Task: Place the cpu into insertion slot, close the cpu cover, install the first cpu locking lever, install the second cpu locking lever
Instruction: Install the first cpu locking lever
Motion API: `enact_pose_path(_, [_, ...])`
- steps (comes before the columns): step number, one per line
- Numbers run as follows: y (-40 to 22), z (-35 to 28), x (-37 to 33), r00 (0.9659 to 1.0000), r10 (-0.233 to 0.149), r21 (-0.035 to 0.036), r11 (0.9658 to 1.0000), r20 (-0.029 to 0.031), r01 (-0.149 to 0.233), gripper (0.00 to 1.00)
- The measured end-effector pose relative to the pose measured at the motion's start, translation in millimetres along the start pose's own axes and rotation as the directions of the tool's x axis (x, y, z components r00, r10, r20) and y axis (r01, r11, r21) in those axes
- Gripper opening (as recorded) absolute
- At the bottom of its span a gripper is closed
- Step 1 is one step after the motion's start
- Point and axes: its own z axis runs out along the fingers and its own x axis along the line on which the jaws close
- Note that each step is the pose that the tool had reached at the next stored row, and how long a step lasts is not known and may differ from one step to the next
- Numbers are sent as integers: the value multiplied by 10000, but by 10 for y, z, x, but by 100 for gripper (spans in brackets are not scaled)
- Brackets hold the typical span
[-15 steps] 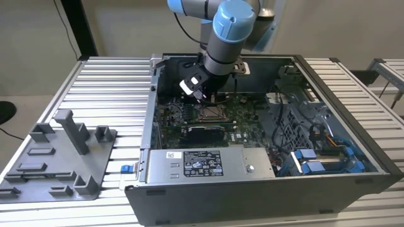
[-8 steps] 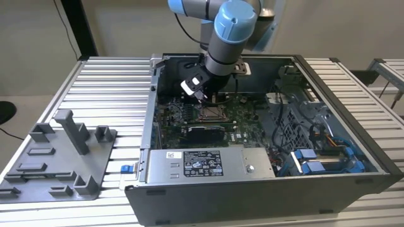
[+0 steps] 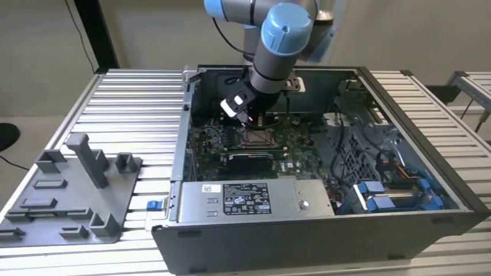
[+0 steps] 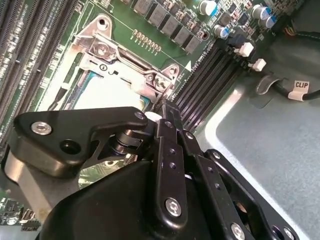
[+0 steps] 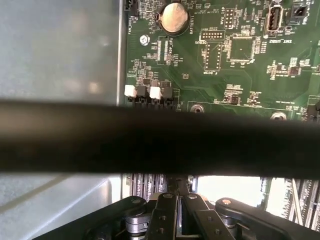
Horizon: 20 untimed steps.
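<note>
Tool (image 4: 162,107) inside case (image 3: 307,241) on slatted table (image 3: 130,103)

A lab: robot arm (image 3: 277,46), slatted aluminium bench (image 3: 130,115)

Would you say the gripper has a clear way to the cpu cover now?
Probably yes: in the second wrist view the gripper hangs at the edge of the cpu cover, nothing between them.

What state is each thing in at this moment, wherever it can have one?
cpu cover: lowered flat.
cpu: seated beneath it, top showing through its window.
gripper: jaws shut, tips at the cover's corner.
computer case: open, its inside exposed.
</note>
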Motion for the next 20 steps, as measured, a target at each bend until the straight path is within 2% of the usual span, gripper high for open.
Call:
enact_pose_path(2, [0, 1, 0, 9999, -13, -3, 10000, -143, 13, 0])
enact_pose_path(4, [-2, 0, 0, 9998, -17, -3, 10000, -197, 17, 0])
enact_pose_path(8, [-13, -19, 13, 9997, -8, -20, 10000, -242, 7, 0])
enact_pose_path(12, [-63, -88, 23, 9996, 21, -20, 10000, -280, -21, 0])
enact_pose_path(18, [-164, -143, 23, 9996, 21, -21, 10000, -289, -22, 0])
enact_pose_path(20, [-229, -147, 28, 9996, 22, -20, 10000, -286, -22, 0])
